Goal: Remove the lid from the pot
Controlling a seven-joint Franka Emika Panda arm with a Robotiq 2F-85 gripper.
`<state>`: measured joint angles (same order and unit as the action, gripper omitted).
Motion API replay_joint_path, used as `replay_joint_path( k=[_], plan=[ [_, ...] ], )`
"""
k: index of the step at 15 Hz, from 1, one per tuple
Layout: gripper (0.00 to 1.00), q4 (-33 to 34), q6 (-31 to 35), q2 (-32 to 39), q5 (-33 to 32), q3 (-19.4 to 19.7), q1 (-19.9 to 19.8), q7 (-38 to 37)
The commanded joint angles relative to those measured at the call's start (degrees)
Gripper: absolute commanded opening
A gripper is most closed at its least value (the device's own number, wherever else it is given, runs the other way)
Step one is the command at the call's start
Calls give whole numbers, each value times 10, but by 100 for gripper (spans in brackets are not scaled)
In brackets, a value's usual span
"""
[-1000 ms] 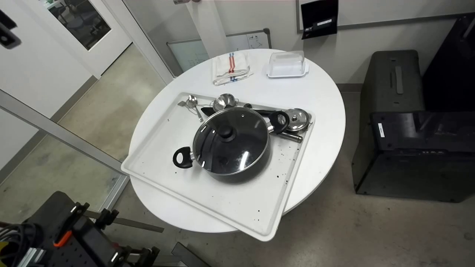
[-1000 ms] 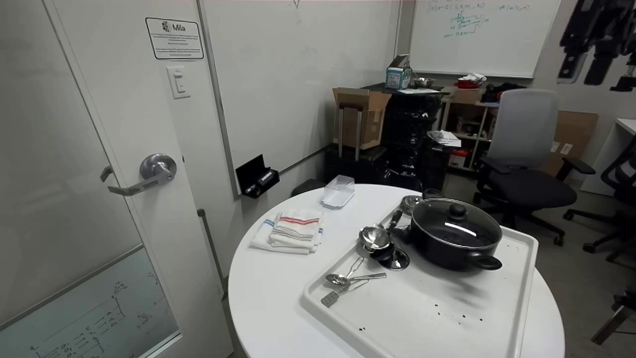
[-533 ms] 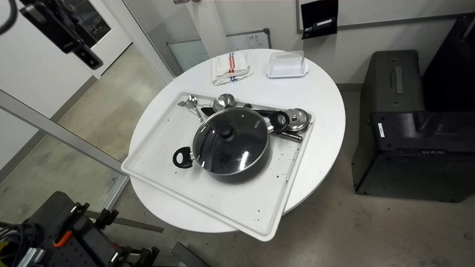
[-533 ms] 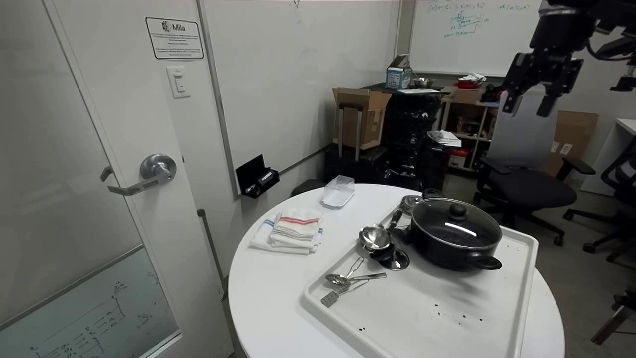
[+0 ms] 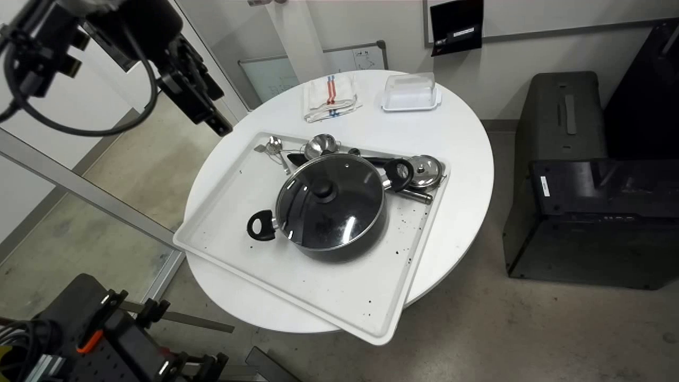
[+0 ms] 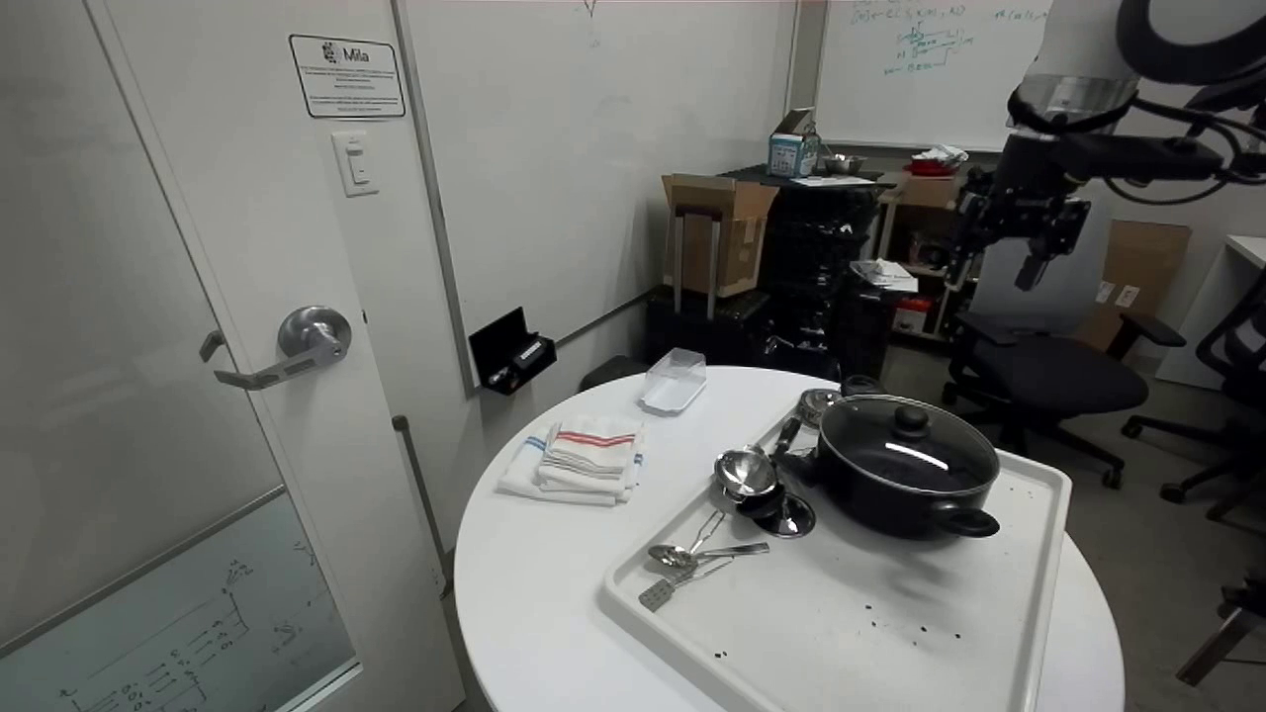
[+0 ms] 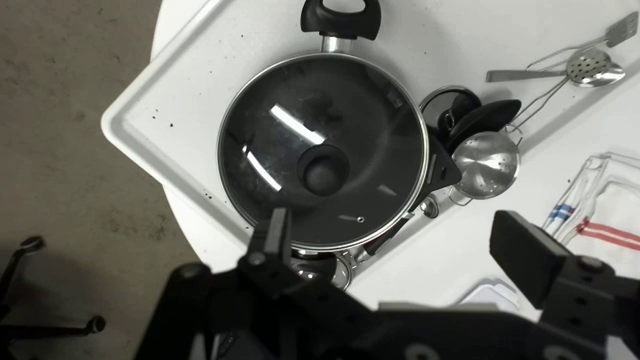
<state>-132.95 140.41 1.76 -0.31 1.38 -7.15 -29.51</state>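
The pot is black and sits on the white tray; its side shows in both exterior views (image 5: 339, 254) (image 6: 880, 506), and its loop handle shows in the wrist view (image 7: 342, 27). The glass lid (image 5: 345, 212) lies flat on the pot, with a dark centre knob (image 5: 322, 188). The lid also shows in an exterior view (image 6: 870, 445) and the wrist view (image 7: 350, 110). My gripper (image 6: 992, 275) is open and empty, above and apart from the pot. In the wrist view my fingers (image 7: 390, 217) are wide apart, with the knob beyond the gap between them, nearer the left finger.
A small strainer (image 5: 320, 145), a small lidded metal pot (image 5: 424, 171) and metal utensils (image 5: 274, 148) crowd the pot on the tray (image 5: 339, 302). A folded towel (image 5: 331, 98) and a clear plastic box (image 5: 409, 93) stand on the round table (image 5: 461, 143).
The arm has come farther into both exterior views, lower and closer to the table. The pot, lid and other objects have not moved.
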Motion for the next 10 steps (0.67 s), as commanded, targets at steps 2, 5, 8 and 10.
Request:
replay_joint_path(
  k=[2, 5, 8, 10],
  plan=[
    [100, 44, 36, 85, -1, 29, 12, -28],
    [100, 64, 61, 131, 8, 44, 18, -22],
    [100, 85, 88, 175, 12, 59, 25, -25],
    [100, 99, 101, 203, 10, 70, 32, -30]
  ],
)
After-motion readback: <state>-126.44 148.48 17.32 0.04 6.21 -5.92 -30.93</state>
